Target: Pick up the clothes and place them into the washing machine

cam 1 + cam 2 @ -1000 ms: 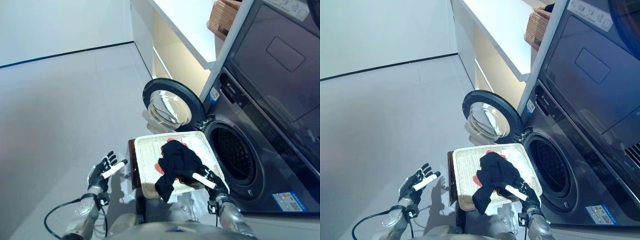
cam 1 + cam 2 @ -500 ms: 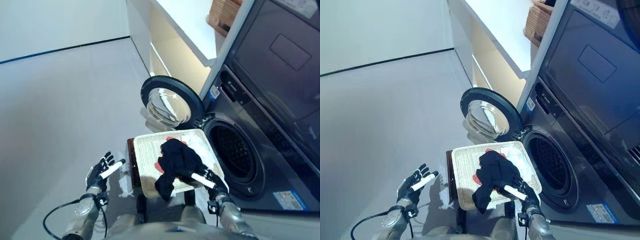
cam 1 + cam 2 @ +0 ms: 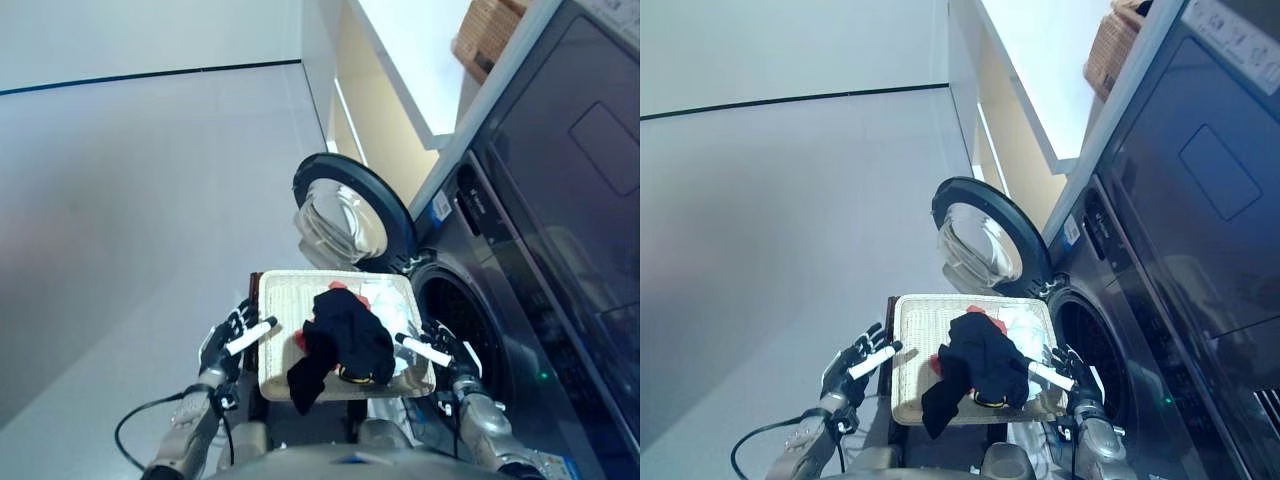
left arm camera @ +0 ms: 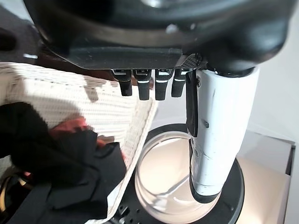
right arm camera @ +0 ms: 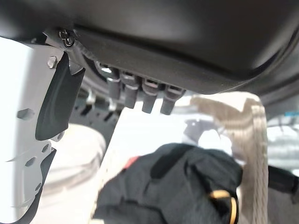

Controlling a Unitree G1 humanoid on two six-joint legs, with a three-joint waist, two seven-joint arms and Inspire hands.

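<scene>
You are seeing both hands come in around the pale woven rectangular basket [image 3: 270,330] since a second ago: the left hand [image 3: 232,336], which was well apart from it over the floor, is now just beside its left edge, and the right hand [image 3: 440,350] is sitting at its right edge. Both hands are open, with fingers straight and holding nothing. The black crumpled garment [image 3: 345,335] is lying in the basket, with a tail hanging over the near rim, on top of a small red cloth [image 3: 337,287] and a white cloth [image 3: 383,296]. The dark grey front-loading washing machine [image 3: 470,330] is standing with its round glass door [image 3: 345,215] open, next to the basket. I judge that no clothes are lifted yet, so the grasp is the next step.
</scene>
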